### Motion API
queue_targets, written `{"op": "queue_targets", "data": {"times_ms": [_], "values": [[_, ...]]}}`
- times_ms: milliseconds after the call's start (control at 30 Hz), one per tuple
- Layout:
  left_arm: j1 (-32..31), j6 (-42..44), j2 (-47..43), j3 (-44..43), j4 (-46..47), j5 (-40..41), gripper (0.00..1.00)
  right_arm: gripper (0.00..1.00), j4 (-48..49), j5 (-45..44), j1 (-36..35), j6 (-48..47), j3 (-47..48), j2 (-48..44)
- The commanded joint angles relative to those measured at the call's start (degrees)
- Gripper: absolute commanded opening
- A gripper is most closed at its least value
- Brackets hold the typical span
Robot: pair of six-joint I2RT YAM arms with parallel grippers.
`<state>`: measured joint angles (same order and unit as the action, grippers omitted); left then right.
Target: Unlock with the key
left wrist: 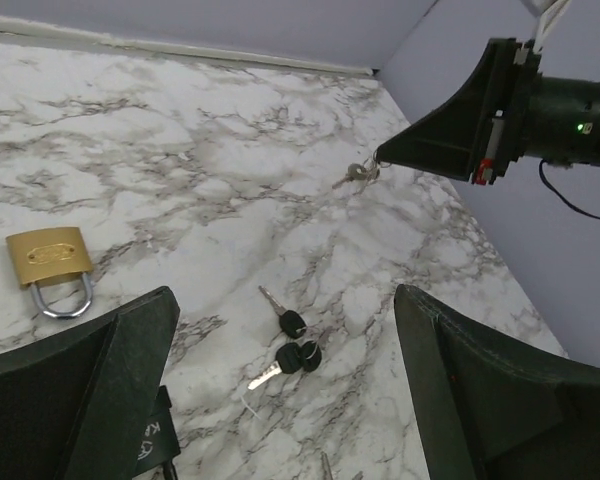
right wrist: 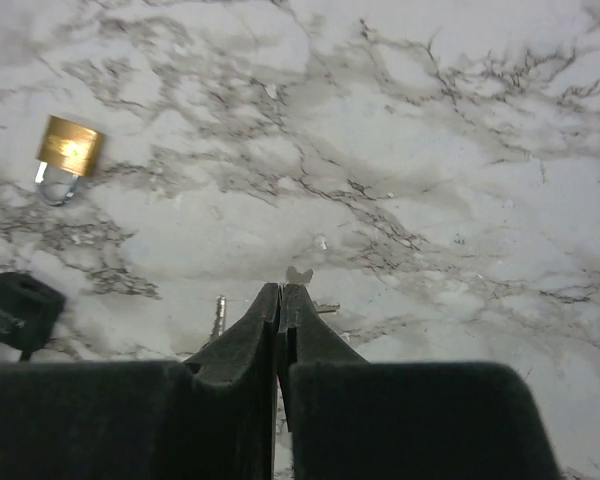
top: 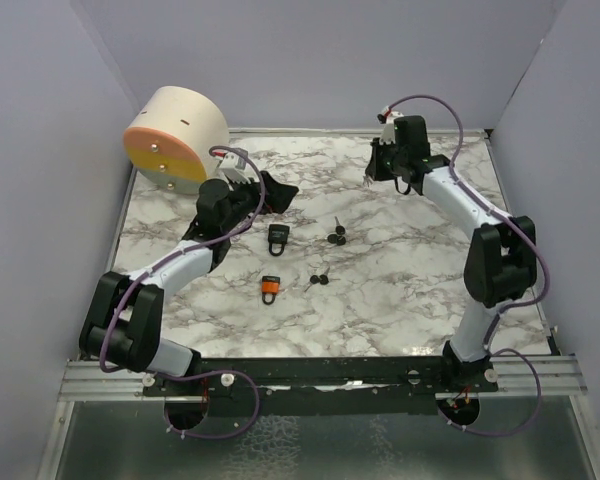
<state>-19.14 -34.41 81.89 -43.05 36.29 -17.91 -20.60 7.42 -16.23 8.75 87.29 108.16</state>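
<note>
My right gripper (top: 372, 174) hovers over the back of the marble table (top: 420, 270). It is shut on a small silver key bunch (left wrist: 357, 174); one key tip (right wrist: 300, 273) shows past the closed fingertips (right wrist: 280, 290). My left gripper (top: 267, 193) is open and empty, with its fingers (left wrist: 100, 390) wide apart behind and to the left of a black-headed key pair (left wrist: 292, 341). A brass padlock (left wrist: 52, 262) lies to the left in the left wrist view and also shows in the right wrist view (right wrist: 70, 147). A black padlock (top: 278, 235) lies by the left gripper.
An orange padlock (top: 270, 288) and another black-headed key pair (top: 319, 281) lie nearer the front. The key pair (top: 336, 235) lies right of the black padlock. A cream and orange drum (top: 175, 138) stands at the back left. Grey walls enclose the table.
</note>
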Motion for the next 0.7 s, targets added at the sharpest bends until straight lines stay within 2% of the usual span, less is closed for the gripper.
{"op": "queue_targets", "data": {"times_ms": [0, 200, 333, 533, 667], "values": [[-2.9, 0.4, 0.2, -2.3, -1.8, -3.4, 0.91, 0.01, 0.3, 5.4, -0.4, 0.1, -3.9, -7.1], [-7.4, 6.1, -0.8, -3.1, -4.3, -4.2, 0.9, 0.01, 3.9, 12.8, -0.4, 0.6, -10.0, -16.9], [-8.3, 9.7, -1.1, -1.3, -4.2, -3.2, 0.95, 0.01, 6.4, 17.7, -0.4, 0.6, -14.6, -22.2], [-9.5, 14.0, -1.6, -0.2, -4.1, -1.2, 0.95, 0.01, 7.7, 23.2, -0.5, 1.8, -20.5, -28.2], [-10.9, 15.4, -0.1, -0.7, -4.1, -1.1, 0.86, 0.01, 8.6, 26.2, -0.5, 2.6, -21.7, -29.9]]}}
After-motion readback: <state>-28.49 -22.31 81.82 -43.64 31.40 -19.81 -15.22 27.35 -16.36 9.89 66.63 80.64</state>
